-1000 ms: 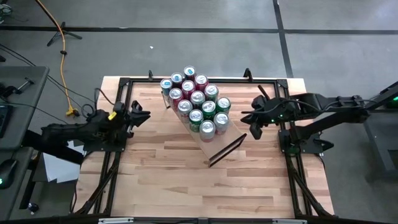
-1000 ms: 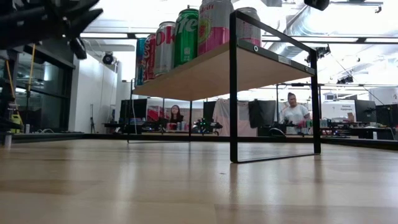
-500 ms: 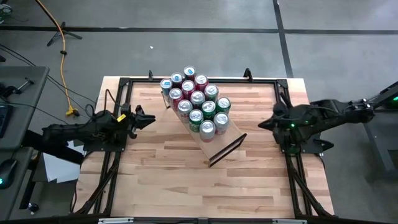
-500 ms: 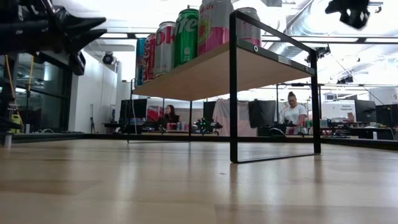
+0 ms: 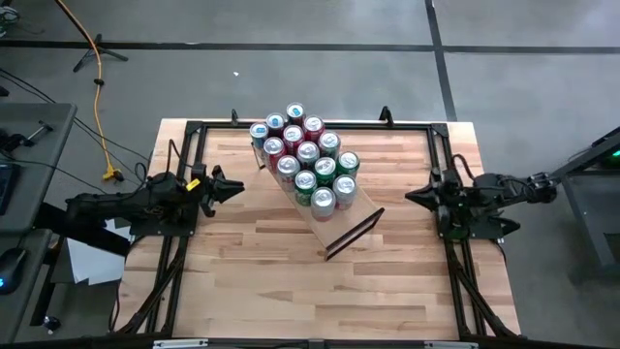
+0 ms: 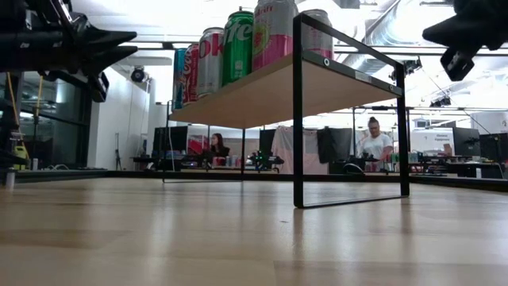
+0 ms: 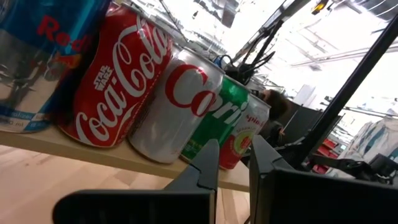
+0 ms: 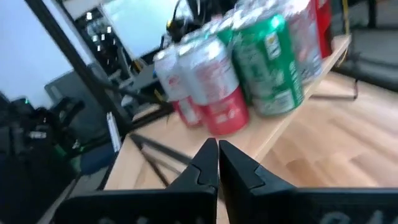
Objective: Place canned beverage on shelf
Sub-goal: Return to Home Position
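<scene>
- Cans (image 5: 307,165) stand upright in a tight block on the shelf (image 5: 331,221), which sits slantwise on the far middle of the worktop (image 5: 271,281). Only the plank's near end is bare.
- From the near end of that block I read pink, then green, silver and red, with blue farthest.
- My left claw (image 5: 231,184) hangs over the worktop's left side, well apart from the shelf. Its fingers are a little apart and hold nothing.
- My right claw (image 5: 415,197) hangs over the right side, also well apart, with its fingers pressed together and empty.
- Beyond the worktop, a seated person (image 6: 216,146) and a standing person (image 6: 375,143) are among desks.
</scene>
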